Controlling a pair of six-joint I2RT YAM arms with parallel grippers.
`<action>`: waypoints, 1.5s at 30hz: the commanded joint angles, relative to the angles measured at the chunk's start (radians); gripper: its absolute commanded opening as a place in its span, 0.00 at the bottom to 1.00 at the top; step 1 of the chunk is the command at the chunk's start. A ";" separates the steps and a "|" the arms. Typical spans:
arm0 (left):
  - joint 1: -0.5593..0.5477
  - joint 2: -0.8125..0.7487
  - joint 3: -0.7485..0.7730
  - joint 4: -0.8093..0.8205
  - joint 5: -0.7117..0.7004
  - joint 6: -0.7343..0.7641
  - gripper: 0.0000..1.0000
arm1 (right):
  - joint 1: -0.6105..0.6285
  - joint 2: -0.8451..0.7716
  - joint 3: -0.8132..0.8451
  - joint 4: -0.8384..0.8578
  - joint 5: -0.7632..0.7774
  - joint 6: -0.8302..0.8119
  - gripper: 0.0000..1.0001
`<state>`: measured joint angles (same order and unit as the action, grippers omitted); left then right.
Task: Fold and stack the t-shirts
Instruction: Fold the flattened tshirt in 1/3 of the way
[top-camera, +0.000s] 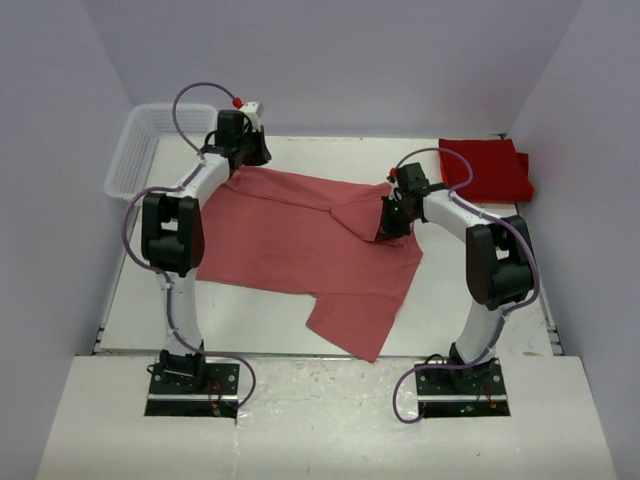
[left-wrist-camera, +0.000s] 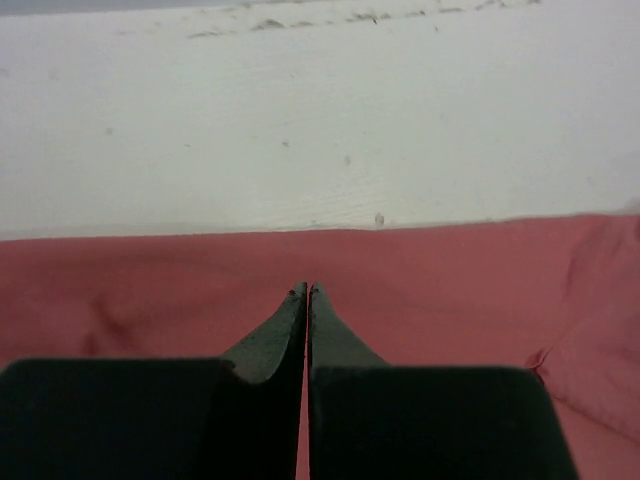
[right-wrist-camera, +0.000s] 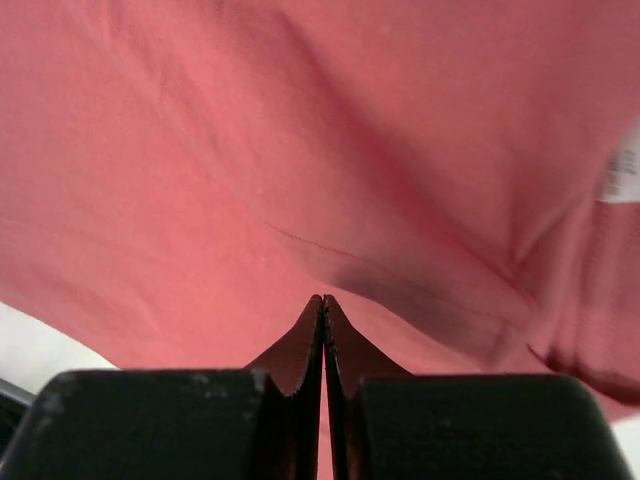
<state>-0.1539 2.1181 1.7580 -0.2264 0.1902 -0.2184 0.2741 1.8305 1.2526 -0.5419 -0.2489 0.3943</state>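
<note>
We find the left tool (left-wrist-camera: 307, 290) closed and empty above the far hem of the salmon-red t-shirt (top-camera: 290, 240), its two dark fingers pressed together with a thin line of red cloth showing in the slit between them. The hem runs straight across just ahead of the tips, and beyond it lies the bare white counter (left-wrist-camera: 300, 120). The right tool (right-wrist-camera: 322, 300) is likewise closed and empty just over the same shirt, and from its wrist camera the cloth fills nearly everything ahead of and above the fingertips, creased in one long diagonal fold, with a white label (right-wrist-camera: 622, 172) at the far right edge (its print too blurred for us to read). From overhead, the shirt lies spread between the two tools, with a part folded over beneath the right tool. One part of it trails back from that tool toward the arm bases, reaching the counter's near edge. Beyond the right tool and off to its right, well apart from it, the folded red t-shirts (top-camera: 487, 168) sit as a flat pile in the counter's far corner. A white mesh basket (top-camera: 135, 150) stands near the left tool, off to its left.
</note>
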 joint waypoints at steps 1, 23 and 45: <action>-0.003 0.104 0.063 0.028 0.207 -0.047 0.00 | 0.022 0.033 0.039 0.068 -0.107 0.023 0.00; -0.045 0.182 -0.065 -0.105 -0.167 -0.045 0.00 | 0.024 0.277 0.295 -0.131 0.219 0.167 0.00; -0.319 0.138 -0.242 -0.120 -0.299 -0.128 0.00 | -0.038 0.211 0.337 -0.329 0.301 0.390 0.00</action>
<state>-0.4416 2.1944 1.5669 -0.2245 -0.1223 -0.3077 0.2661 2.1063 1.5963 -0.8444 0.0177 0.7452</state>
